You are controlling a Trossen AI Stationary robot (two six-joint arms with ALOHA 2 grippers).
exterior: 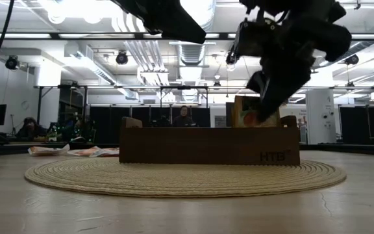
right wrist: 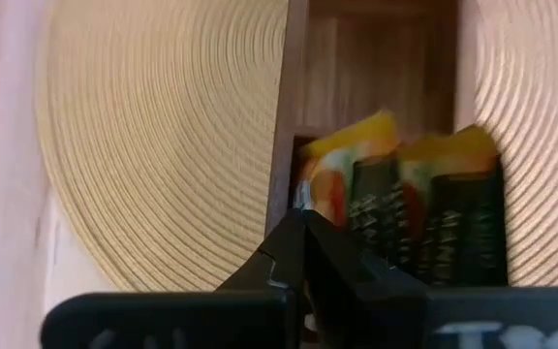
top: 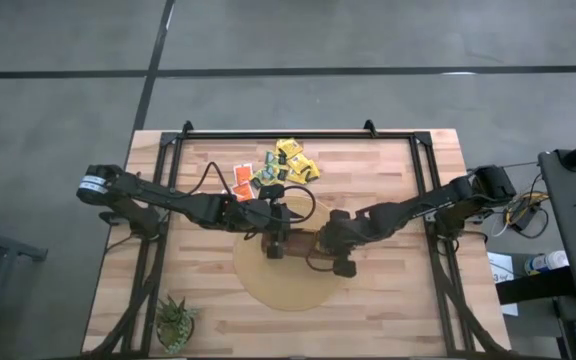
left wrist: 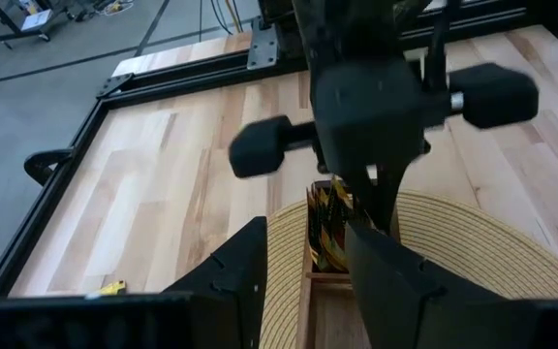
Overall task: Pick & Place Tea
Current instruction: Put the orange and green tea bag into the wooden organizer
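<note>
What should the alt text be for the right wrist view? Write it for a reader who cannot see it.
The right hand, fingers shut, points at dark and orange tea sachets standing upright in a compartment of the dark-brown wooden box. The box sits on a round woven mat.

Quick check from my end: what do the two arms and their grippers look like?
Both arms are dark, jointed links. The left arm has a white band near its base and a black cable looping by its wrist. The left gripper and right gripper have black, wedge-shaped fingers.
</note>
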